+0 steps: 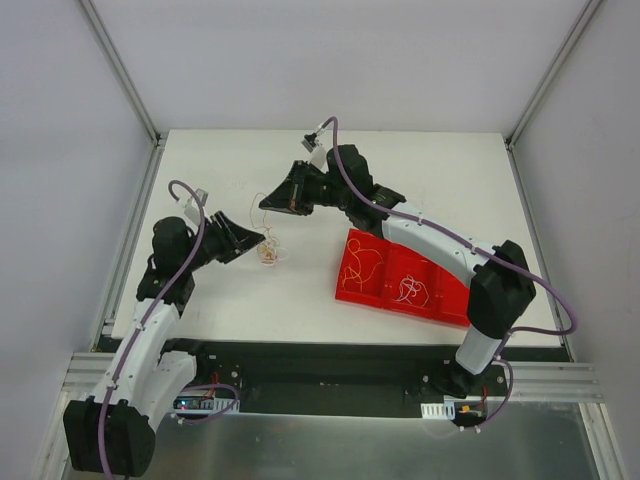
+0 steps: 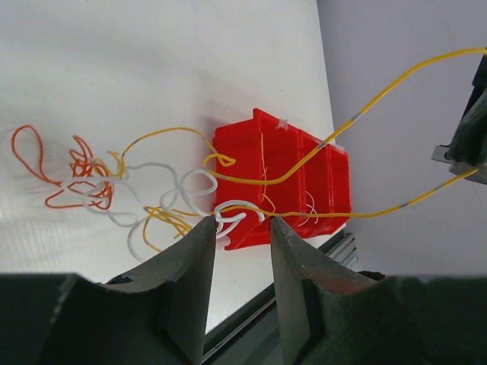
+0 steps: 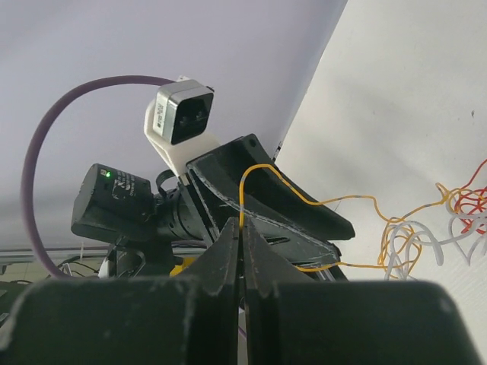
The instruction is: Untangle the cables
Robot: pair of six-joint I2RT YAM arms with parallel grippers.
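Bare surface (image 1: 220,170) rings the cables (image 1: 268,252), red tray (image 1: 350,250) beside. Wrist views alone show right gripper (image 3: 241,228) jaws clenched on yellow strand, left gripper (image 2: 241,224) jaws released.

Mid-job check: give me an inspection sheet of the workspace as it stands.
Surface: white table.
Job's things: tangle of orange, white and yellow wire on the table between the grippers; yellow strand stretched out of it.
Clutter: red tray with loose strands in its compartments.
Grippers: left gripper open, wires crossing its tips; right gripper shut on the yellow strand.
Cables: purple arm cables, apart from the tangle.
Surroundings: pale walls, metal frame posts.
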